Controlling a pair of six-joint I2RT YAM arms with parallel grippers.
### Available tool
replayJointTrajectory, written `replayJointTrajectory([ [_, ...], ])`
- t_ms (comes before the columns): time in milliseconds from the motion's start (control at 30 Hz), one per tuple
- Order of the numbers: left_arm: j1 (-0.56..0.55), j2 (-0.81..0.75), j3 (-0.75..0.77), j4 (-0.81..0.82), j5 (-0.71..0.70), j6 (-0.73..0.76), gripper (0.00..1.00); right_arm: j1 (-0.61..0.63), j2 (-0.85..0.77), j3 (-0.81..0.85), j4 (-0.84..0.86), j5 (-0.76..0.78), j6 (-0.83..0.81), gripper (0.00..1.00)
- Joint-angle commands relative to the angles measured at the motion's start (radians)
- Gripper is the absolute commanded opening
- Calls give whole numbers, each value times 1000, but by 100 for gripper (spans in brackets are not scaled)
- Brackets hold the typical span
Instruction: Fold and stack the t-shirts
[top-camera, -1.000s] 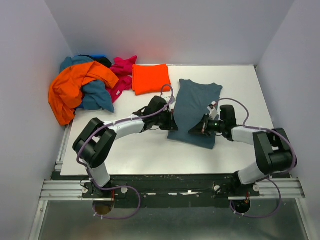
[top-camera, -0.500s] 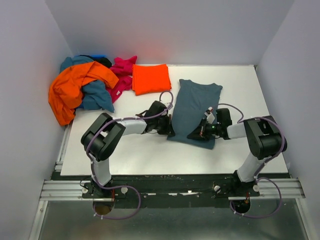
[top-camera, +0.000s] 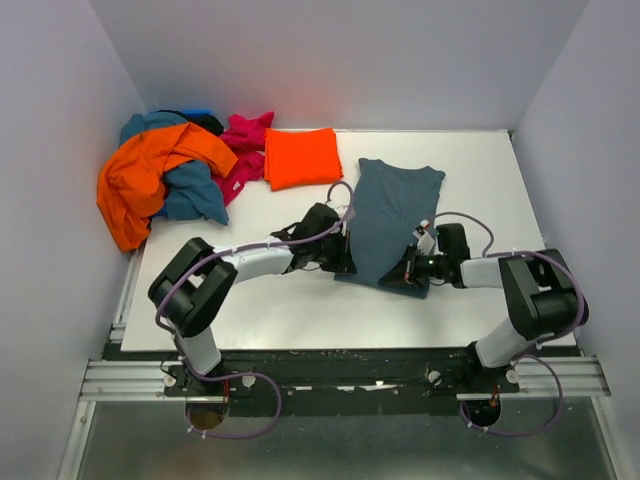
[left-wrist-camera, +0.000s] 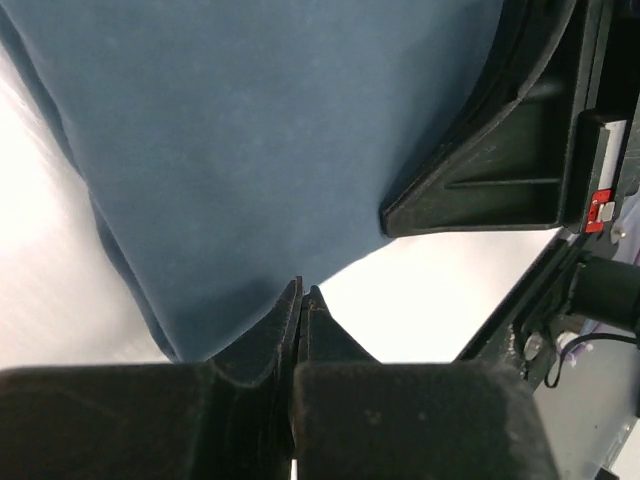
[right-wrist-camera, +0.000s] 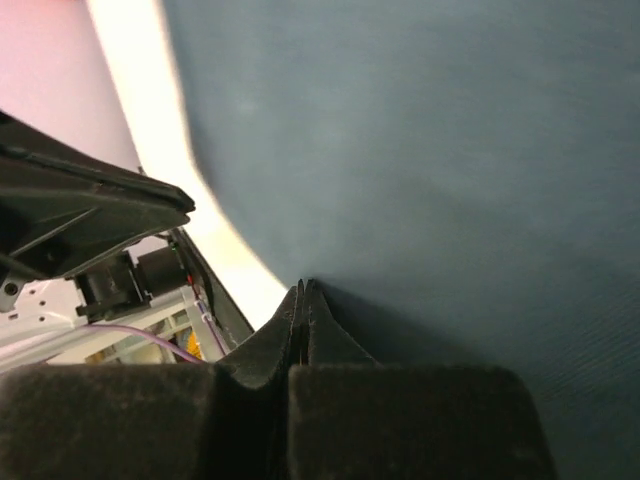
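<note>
The slate blue-grey t-shirt (top-camera: 395, 205) lies flat at the table's middle, folded into a long strip. My left gripper (top-camera: 348, 262) is at its near left corner. In the left wrist view the jaws (left-wrist-camera: 302, 288) are shut where the cloth's (left-wrist-camera: 250, 130) edge meets their tip. My right gripper (top-camera: 403, 275) is at the near hem, shut (right-wrist-camera: 305, 285) with the cloth (right-wrist-camera: 420, 150) drawn to its tip. A folded orange-red t-shirt (top-camera: 300, 157) lies at the back. Orange (top-camera: 150, 175), teal (top-camera: 195, 190) and magenta (top-camera: 243, 150) t-shirts are heaped at the back left.
The white table (top-camera: 270, 310) is walled on the left, back and right. The heap of shirts overhangs the table's left edge. The two grippers sit close together, and the right one's black body (left-wrist-camera: 500, 150) fills the upper right of the left wrist view.
Both grippers have slid toward the near edge along the blue-grey shirt, staying shut. The shirt's far end has not moved.
</note>
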Motion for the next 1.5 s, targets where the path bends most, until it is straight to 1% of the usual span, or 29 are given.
replayJointTrajectory([
  [0,1,94,-23,-3,27,-23,3,-1,138,11,19,20,-18,1],
  [67,4,109,-18,-32,-22,-19,3,-1,162,27,22,20,-9,1],
  [133,9,123,-11,-69,-42,-6,2,-1,156,41,-19,46,-18,1],
  [200,15,103,-14,-88,-62,-2,2,-1,127,47,-56,58,-30,1],
  [300,17,25,-20,-97,-83,5,2,-1,36,50,-146,104,-50,1],
  [333,15,2,-18,-101,-86,5,3,-1,-7,56,-192,139,-59,1],
  [367,15,-19,-18,-109,-86,3,4,-1,-49,64,-271,185,-70,3],
  [400,14,-41,-21,-112,-90,1,5,-1,-101,73,-348,252,-81,7],
  [433,14,-64,-26,-115,-93,1,7,-1,-153,85,-422,350,-72,12],
  [467,12,-88,-34,-124,-100,1,10,-1,-199,99,-512,439,-64,14],
  [533,11,-134,-52,-135,-132,3,18,-1,-303,105,-623,572,-53,25],
  [600,11,-167,-74,-150,-186,6,33,-1,-414,108,-721,688,-23,42],
  [667,11,-178,-84,-172,-249,15,43,-1,-504,108,-799,777,2,57],
  [700,12,-176,-87,-181,-266,21,44,-1,-540,107,-829,794,7,57],
  [800,12,-156,-97,-186,-289,28,45,-1,-603,76,-867,834,42,56],
  [833,12,-149,-100,-177,-281,26,45,-1,-620,58,-861,833,47,54],
  [933,12,-122,-110,-140,-246,23,44,-1,-620,24,-824,810,71,40],
  [1000,12,-106,-109,-129,-237,23,43,-1,-594,12,-800,801,77,36],
  [1167,11,-83,-104,-117,-223,26,43,-1,-479,15,-752,750,56,34],
  [1267,11,-82,-101,-115,-215,28,43,-1,-437,13,-717,706,42,34],
  [1467,11,-81,-94,-109,-202,26,43,-1,-400,16,-708,755,47,31],
])
